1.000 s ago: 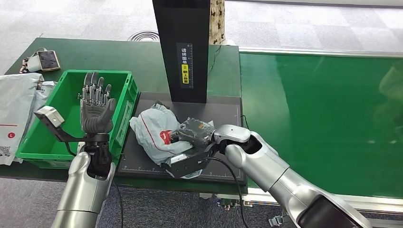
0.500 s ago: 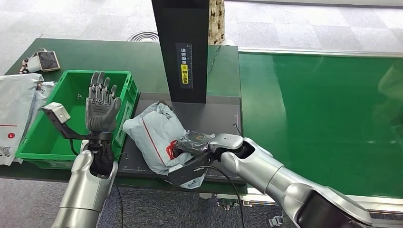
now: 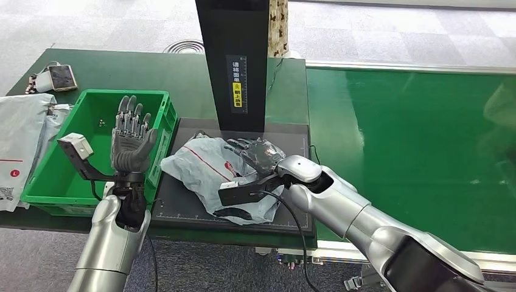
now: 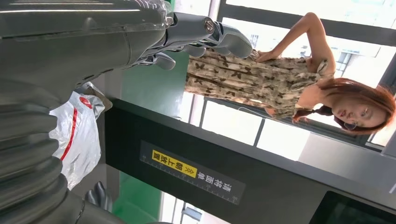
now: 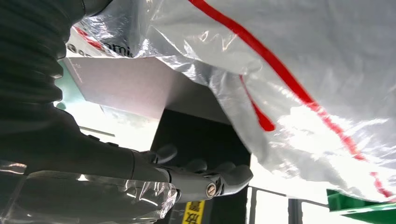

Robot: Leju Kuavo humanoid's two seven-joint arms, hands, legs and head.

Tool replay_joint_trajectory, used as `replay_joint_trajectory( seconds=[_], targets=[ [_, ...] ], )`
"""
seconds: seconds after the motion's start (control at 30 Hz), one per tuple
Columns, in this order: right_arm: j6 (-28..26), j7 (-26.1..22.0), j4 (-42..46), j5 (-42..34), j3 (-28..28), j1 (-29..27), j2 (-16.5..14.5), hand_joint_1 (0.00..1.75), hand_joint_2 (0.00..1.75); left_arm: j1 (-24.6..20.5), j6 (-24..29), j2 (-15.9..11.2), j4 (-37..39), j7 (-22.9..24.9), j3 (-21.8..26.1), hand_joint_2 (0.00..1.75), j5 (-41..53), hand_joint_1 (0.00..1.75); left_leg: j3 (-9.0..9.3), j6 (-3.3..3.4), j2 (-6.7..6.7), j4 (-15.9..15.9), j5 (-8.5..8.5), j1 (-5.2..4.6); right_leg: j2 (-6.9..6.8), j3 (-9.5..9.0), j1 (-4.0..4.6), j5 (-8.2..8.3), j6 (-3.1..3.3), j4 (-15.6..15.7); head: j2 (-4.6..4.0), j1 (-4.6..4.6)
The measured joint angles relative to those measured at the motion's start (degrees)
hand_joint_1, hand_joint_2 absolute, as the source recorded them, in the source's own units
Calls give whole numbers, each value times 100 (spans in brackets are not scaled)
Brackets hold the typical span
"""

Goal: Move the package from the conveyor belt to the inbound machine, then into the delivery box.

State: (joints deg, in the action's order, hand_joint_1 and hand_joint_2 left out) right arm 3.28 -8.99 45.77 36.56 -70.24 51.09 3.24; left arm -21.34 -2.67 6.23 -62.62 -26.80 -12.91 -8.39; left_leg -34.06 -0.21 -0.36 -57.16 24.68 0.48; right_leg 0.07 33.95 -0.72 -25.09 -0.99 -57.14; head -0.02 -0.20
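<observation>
Now the package (image 3: 210, 173), a crumpled grey mailer with a red stripe, lies on the inbound machine's dark plate (image 3: 286, 137) below the black scanner column (image 3: 236, 61), presumably for scanning. The right hand (image 3: 258, 155) rests fingers-apart on its far edge, gripping nothing. The left hand (image 3: 129, 143) waits raised and spread beside the green delivery box (image 3: 91, 100).

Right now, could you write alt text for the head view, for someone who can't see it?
The robot's right hand rests on a crumpled grey package lying on the dark inbound machine's platform. Its left hand is raised, fingers spread, over a green box; a green conveyor belt lies on the right.
</observation>
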Motion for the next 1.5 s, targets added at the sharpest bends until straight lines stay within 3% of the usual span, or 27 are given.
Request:
replay_joint_trajectory(
  seconds=[0.2,0.37,0.5,0.63,0.77,0.9,1.03,1.17,1.3,1.5],
  targets=[
    [-87,60,5,50,154,-7,16,0,175,19,12,0,-4,0,4,175,8,0,-1,0,0,0,0,0,0,1,1,0,0,0,0,-1],
    [-612,246,134,107,539,-26,32,0,175,70,13,0,-13,0,4,175,29,0,-1,0,0,0,0,0,0,2,1,0,0,0,0,0],
    [-1109,102,409,-111,1110,-182,32,0,0,93,22,0,-15,-9,4,175,57,0,-3,0,-1,0,0,0,-1,2,1,0,0,0,0,-1],
    [-1479,-389,837,-832,1835,-507,13,0,0,94,-36,-1,-15,-61,-3,175,75,0,-4,1,-1,0,2,0,-2,2,1,-1,0,0,0,-1],
    [-1468,-955,1460,-1946,2729,-1029,1,0,0,115,-147,-5,-15,-105,-96,175,324,0,-5,4,-6,0,3,0,-7,2,0,-3,-2,2,0,1],
    [-1430,-1332,2208,-2496,3638,-1746,-3,0,0,202,-167,-11,-17,-143,-208,175,750,0,-7,5,-8,0,5,0,-7,3,-1,-3,-2,3,0,0],
    [-1257,-1507,2863,-2763,4445,-2358,-3,0,175,252,-111,-43,-16,-167,-436,175,1693,0,-9,7,-10,0,6,-1,-8,4,-2,-4,-4,4,0,0],
    [-1066,-1564,3309,-2920,5087,-2724,-13,0,175,242,68,-110,4,19,-871,175,3109,0,-8,8,-9,0,7,-2,-7,5,-2,-4,-4,4,0,1],
    [-978,-1569,3566,-2903,5468,-2891,-54,0,175,214,127,-137,52,201,-1251,175,3871,0,-6,7,-3,0,7,-2,-2,5,-2,-3,-3,4,0,0],
    [-962,-1569,3781,-2816,5754,-3061,-135,0,175,-45,256,-167,414,1018,-1877,175,5629,0,-5,7,-5,0,7,-2,-4,5,-1,-4,-4,4,0,-1]
  ],
)
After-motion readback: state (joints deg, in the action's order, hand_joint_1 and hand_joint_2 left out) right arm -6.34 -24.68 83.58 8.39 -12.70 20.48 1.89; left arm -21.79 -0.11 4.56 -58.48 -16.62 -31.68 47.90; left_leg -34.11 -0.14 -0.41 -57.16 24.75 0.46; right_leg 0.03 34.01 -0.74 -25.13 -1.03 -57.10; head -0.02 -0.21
